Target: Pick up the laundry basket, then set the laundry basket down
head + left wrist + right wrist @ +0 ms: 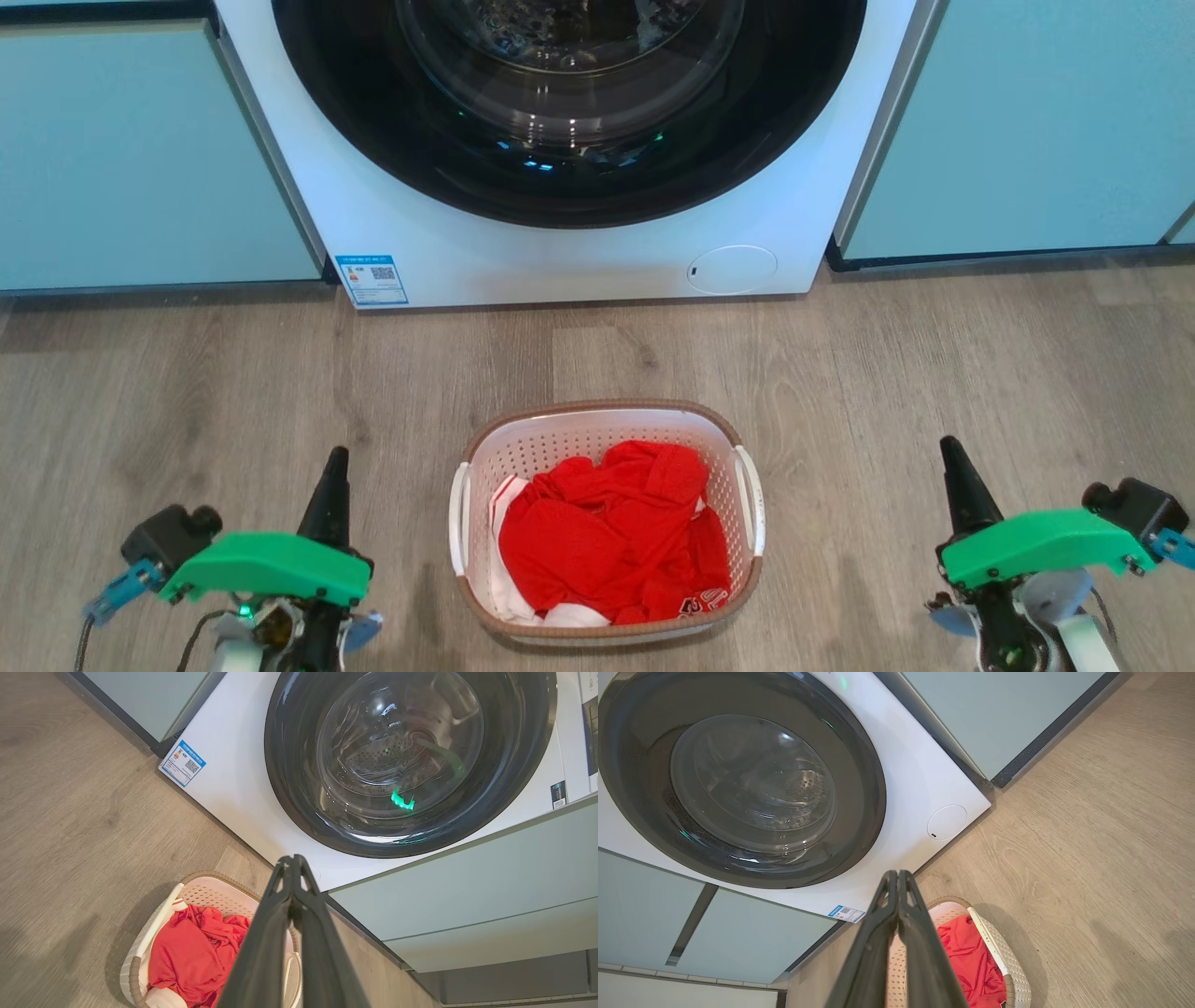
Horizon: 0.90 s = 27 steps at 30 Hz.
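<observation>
Laundry basket [597, 434] btwn arms

Left side: I see bare floor [401, 392] between my left gripper [334, 457] and the laundry basket [597, 409], so there is room to pass.
Right side: the floor is just as open out to my right gripper [950, 446].
Ahead: the washer [560, 266] and the cabinets [140, 159] wall off the far side.
Inside basket: red clothing [607, 537] covers the bottom.
</observation>
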Motion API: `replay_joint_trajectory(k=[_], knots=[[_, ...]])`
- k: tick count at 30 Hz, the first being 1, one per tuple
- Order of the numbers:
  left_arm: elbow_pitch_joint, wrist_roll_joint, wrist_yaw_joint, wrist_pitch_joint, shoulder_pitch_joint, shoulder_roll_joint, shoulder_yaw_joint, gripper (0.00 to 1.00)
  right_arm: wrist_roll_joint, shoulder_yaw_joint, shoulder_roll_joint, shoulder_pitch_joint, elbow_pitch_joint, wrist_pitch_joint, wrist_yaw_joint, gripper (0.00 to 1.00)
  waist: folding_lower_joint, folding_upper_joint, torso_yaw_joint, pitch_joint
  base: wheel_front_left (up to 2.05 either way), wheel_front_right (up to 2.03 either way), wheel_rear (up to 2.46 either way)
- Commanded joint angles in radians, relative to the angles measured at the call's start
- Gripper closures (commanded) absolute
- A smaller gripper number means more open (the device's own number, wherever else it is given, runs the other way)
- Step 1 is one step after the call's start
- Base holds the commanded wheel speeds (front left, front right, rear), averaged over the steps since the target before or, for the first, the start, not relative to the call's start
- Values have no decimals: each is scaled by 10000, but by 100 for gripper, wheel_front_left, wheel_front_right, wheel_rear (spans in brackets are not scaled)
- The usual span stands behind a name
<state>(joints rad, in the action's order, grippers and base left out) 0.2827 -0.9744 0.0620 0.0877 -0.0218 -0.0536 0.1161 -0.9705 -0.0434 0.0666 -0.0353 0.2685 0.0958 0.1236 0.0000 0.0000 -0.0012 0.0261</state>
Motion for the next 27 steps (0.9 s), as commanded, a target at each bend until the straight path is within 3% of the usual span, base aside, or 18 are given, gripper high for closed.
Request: replay_joint_trajectory(k=[1, 27], knots=[[-334, -303, 59, -68, -600, -116, -337, 100, -323, -2, 125, -488, -310, -75, 37, 100, 0, 0, 0, -6, 0, 0, 0], [-357, -3112, 342, -858, -709, -125, -1115, 100, -3200, 531, 121, -579, -288, -842, 52, 100, 0, 0, 6, -107, 0, 0, 0]])
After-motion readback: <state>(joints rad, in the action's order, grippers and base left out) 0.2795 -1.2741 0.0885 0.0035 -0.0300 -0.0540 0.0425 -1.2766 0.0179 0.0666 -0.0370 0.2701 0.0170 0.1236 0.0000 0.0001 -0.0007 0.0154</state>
